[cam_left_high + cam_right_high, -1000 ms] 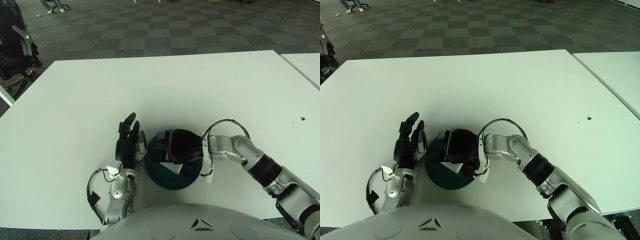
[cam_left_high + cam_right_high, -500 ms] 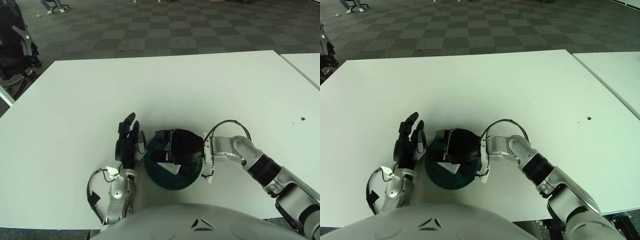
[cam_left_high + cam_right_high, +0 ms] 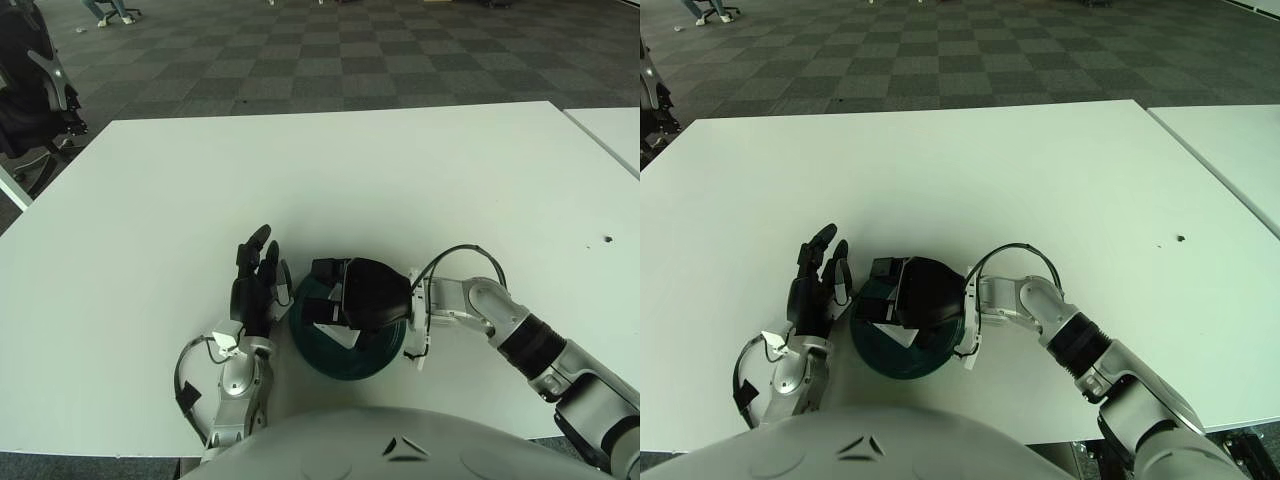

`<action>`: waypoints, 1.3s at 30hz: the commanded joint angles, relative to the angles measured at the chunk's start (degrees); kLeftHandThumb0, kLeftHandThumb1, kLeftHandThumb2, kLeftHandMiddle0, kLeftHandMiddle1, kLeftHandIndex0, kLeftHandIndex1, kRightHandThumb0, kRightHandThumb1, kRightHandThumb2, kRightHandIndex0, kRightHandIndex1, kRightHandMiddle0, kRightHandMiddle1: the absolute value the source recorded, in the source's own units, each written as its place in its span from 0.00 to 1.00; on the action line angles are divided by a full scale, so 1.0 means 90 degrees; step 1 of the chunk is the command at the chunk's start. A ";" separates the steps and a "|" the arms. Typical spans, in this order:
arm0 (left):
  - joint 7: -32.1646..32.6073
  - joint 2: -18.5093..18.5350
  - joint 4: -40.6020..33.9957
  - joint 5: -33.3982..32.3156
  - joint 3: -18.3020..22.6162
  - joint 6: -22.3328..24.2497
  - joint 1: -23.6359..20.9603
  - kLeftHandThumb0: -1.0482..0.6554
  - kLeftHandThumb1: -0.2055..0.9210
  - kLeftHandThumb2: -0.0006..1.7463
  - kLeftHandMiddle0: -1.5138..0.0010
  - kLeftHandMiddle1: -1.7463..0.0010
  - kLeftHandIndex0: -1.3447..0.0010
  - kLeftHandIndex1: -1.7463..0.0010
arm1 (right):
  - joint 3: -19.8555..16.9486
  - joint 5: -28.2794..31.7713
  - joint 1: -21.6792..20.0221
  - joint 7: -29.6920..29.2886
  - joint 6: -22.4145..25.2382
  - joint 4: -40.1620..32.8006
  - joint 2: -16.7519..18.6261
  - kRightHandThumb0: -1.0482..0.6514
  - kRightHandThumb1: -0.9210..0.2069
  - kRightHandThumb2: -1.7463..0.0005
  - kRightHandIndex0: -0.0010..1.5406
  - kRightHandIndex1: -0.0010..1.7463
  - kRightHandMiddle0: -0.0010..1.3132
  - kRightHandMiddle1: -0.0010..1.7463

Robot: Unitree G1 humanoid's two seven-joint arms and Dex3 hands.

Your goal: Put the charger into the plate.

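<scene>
A dark green plate (image 3: 342, 368) sits on the white table (image 3: 330, 170) close to my body. My right hand (image 3: 326, 294) reaches in from the right and hovers over the plate, fingers curled around a white charger (image 3: 337, 336). Only a white corner of the charger shows under the palm, low inside the plate. It also shows in the right eye view (image 3: 898, 337). My left hand (image 3: 256, 282) rests on the table just left of the plate, fingers straight and empty.
A second white table (image 3: 612, 125) stands at the far right across a narrow gap. A small dark mark (image 3: 607, 239) is on the table at the right. A black office chair (image 3: 35, 95) stands beyond the table's left corner.
My right hand with the charger has barely moved over the plate. The left hand has not moved.
</scene>
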 commanded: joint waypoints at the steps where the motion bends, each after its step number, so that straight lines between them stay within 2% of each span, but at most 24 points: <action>1: 0.0023 -0.0296 0.0180 0.0009 -0.0054 0.0180 0.0020 0.21 1.00 0.53 0.78 1.00 1.00 0.54 | -0.0146 -0.0052 -0.0057 0.0130 0.0121 -0.0272 -0.0094 0.12 0.01 0.61 0.16 0.83 0.10 0.88; 2: 0.0033 -0.0287 0.0181 0.0039 -0.0056 0.0172 0.0017 0.21 1.00 0.53 0.78 1.00 1.00 0.54 | -0.0153 -0.0080 -0.0075 0.0137 0.0124 -0.0318 -0.0114 0.10 0.01 0.59 0.17 0.67 0.08 0.80; 3: 0.0039 -0.0283 0.0183 0.0058 -0.0057 0.0167 0.0016 0.21 1.00 0.53 0.78 1.00 1.00 0.54 | -0.0157 -0.0095 -0.0085 0.0144 0.0128 -0.0349 -0.0128 0.09 0.01 0.59 0.19 0.56 0.07 0.74; 4: 0.0046 -0.0259 0.0196 0.0099 -0.0048 0.0147 0.0010 0.21 1.00 0.53 0.78 1.00 1.00 0.54 | -0.0138 -0.0181 -0.0119 0.0179 0.0128 -0.0402 -0.0163 0.08 0.00 0.58 0.19 0.51 0.06 0.73; 6: 0.0048 -0.0225 0.0221 0.0153 -0.0025 0.0114 0.0000 0.22 1.00 0.54 0.78 1.00 1.00 0.54 | -0.0113 -0.0306 -0.0175 0.0270 0.0132 -0.0495 -0.0218 0.06 0.00 0.54 0.19 0.27 0.03 0.59; 9: 0.0045 -0.0209 0.0284 0.0216 0.0007 0.0046 -0.0007 0.22 1.00 0.54 0.78 1.00 1.00 0.54 | -0.0090 -0.0405 -0.0233 0.0496 0.0133 -0.0620 -0.0294 0.05 0.00 0.51 0.18 0.11 0.01 0.45; 11: 0.0047 -0.0207 0.0306 0.0237 0.0017 0.0021 -0.0015 0.22 1.00 0.54 0.78 1.00 1.00 0.55 | -0.0079 -0.0413 -0.0243 0.0584 0.0131 -0.0639 -0.0305 0.04 0.00 0.49 0.16 0.06 0.00 0.39; 18: 0.0010 -0.0193 0.0453 0.0214 0.0079 -0.0117 -0.0082 0.22 1.00 0.55 0.78 1.00 1.00 0.56 | -0.0156 -0.0192 -0.0450 0.0930 -0.0072 -0.0671 -0.0416 0.04 0.00 0.45 0.14 0.01 0.00 0.27; 26: -0.0115 -0.0181 0.0458 0.0008 0.0092 -0.0099 -0.0077 0.23 1.00 0.55 0.78 1.00 1.00 0.57 | -0.0163 -0.0036 -0.0634 0.1311 -0.0263 -0.0695 -0.0478 0.04 0.00 0.44 0.14 0.00 0.00 0.21; 30: -0.0176 -0.0137 0.0462 0.0011 0.0096 -0.0101 -0.0072 0.23 1.00 0.55 0.79 1.00 1.00 0.57 | -0.0281 0.0319 -0.0657 0.1547 -0.0327 -0.0688 -0.0580 0.03 0.00 0.43 0.14 0.00 0.00 0.19; 32: -0.0193 -0.0123 0.0464 0.0032 0.0101 -0.0111 -0.0065 0.23 1.00 0.55 0.79 1.00 1.00 0.57 | -0.0401 0.0627 -0.0683 0.1668 -0.0348 -0.0641 -0.0625 0.03 0.00 0.42 0.14 0.00 0.00 0.20; 34: -0.0211 -0.0117 0.0445 0.0032 0.0101 -0.0105 -0.0048 0.23 1.00 0.55 0.79 1.00 1.00 0.58 | -0.0636 0.1235 -0.0891 0.1758 -0.0406 -0.0388 -0.0693 0.04 0.00 0.42 0.14 0.00 0.00 0.21; 36: -0.0229 -0.0122 0.0389 0.0016 0.0087 -0.0081 -0.0007 0.23 1.00 0.55 0.79 1.00 1.00 0.59 | -0.0772 0.1595 -0.0927 0.1669 -0.0347 0.0007 -0.0556 0.05 0.00 0.41 0.16 0.01 0.00 0.24; 39: -0.0264 -0.0122 0.0251 0.0009 0.0046 -0.0050 0.0103 0.23 1.00 0.55 0.79 1.00 1.00 0.59 | -0.0975 0.2268 -0.0728 0.1595 -0.0087 0.0432 -0.0253 0.07 0.00 0.41 0.19 0.02 0.00 0.28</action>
